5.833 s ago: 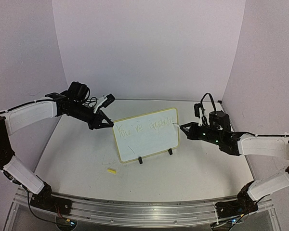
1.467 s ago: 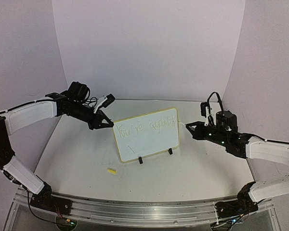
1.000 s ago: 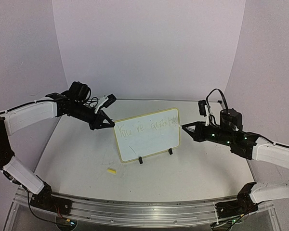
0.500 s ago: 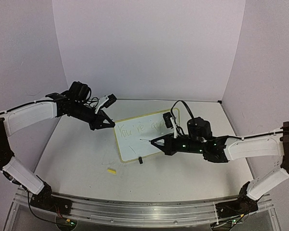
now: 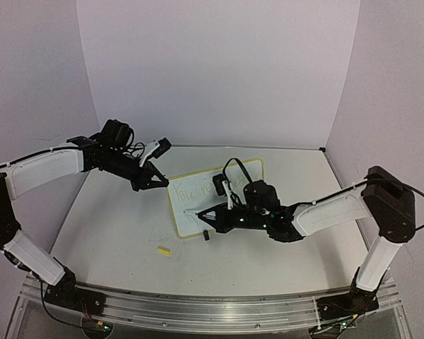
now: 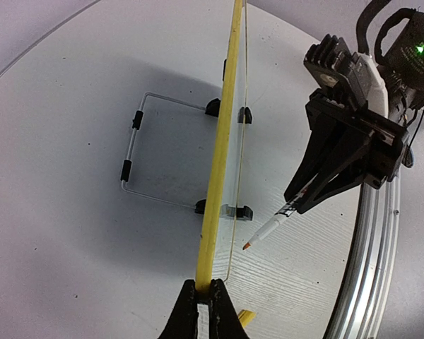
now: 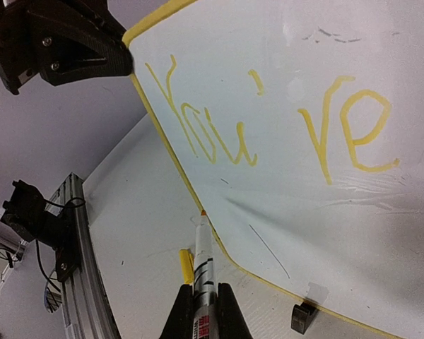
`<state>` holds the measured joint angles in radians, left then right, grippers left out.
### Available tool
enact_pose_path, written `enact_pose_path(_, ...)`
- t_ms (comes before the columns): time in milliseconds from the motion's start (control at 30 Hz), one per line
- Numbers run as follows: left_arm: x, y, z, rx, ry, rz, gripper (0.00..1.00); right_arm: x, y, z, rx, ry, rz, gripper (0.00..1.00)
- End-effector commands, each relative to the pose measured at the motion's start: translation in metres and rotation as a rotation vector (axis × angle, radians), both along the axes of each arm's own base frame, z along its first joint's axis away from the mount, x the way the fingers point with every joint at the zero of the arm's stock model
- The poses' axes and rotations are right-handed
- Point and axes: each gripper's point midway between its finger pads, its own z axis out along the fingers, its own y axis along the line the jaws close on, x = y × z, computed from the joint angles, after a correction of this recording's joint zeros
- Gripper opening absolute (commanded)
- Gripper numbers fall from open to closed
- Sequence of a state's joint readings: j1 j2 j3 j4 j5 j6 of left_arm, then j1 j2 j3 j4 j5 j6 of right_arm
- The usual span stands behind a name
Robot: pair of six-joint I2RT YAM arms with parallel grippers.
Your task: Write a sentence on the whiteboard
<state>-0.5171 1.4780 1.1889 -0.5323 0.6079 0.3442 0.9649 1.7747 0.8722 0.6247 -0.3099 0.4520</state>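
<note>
The whiteboard (image 5: pixel 192 200) stands propped near the middle of the table (image 5: pixel 113 226), its long side running left to right. The left gripper (image 5: pixel 157 183) has its jaws pinched tight on the yellow rim (image 6: pixel 219 162) at the board's upper left corner, steadying it. The right arm is stretched across the front of the board. The right gripper (image 5: pixel 216 218) is clamped on a white marker (image 7: pixel 201 263), whose barrel points straight out ahead of the jaws toward the board's lower left.

The coming stroke turns on where that tip lies against the face. From the right wrist the tip sits just at the rim, below the "You" of the sentence (image 7: pixel 206 145) — low on the blank part where a second line would start. From the left wrist, looking along the board's edge, the tip seems to be just off the surface on the writing side. I can't say for sure, as the angle is poor.

I'd judge the pen needs to go a touch inward from the rim and forward to meet the white. The right arm is the nearer one and has the pen — the left is busy as a clamp. A small yellow piece (image 7: pixel 186 266) lies on the table just beside the marker.
</note>
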Motion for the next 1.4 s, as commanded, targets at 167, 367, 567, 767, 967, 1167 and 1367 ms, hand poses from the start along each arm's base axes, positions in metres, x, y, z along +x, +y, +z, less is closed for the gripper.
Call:
enact_pose_path(167, -0.002, 0.002, -0.004, 0.037, -0.027, -0.015, 0.0, 0.008, 0.016, -0.001, 0.044, 0.002, -0.01, 0.0)
enact_pose_path(367, -0.002, 0.001, -0.005, 0.037, -0.025, -0.017, 0.0, 0.015, 0.01, -0.01, 0.037, 0.011, -0.067, 0.0)
enact_pose_path(567, -0.002, 0.002, -0.004, 0.037, -0.027, -0.017, 0.0, 0.019, 0.015, -0.013, 0.038, 0.008, -0.07, 0.0)
enact_pose_path(767, -0.002, 0.002, -0.004, 0.037, -0.029, -0.016, 0.0, 0.016, 0.02, -0.024, 0.025, 0.035, -0.047, 0.0)
enact_pose_path(967, -0.002, 0.002, -0.004, 0.037, -0.03, -0.016, 0.0, 0.016, 0.009, -0.028, 0.007, 0.033, -0.087, 0.0)
enact_pose_path(1167, -0.002, 0.002, -0.003, 0.036, -0.03, -0.016, 0.0, 0.017, -0.009, -0.025, -0.005, 0.011, -0.147, 0.0)
enact_pose_path(1367, -0.002, 0.002, -0.003, 0.036, -0.029, -0.016, 0.0, 0.013, -0.007, -0.034, -0.015, 0.037, -0.124, 0.0)
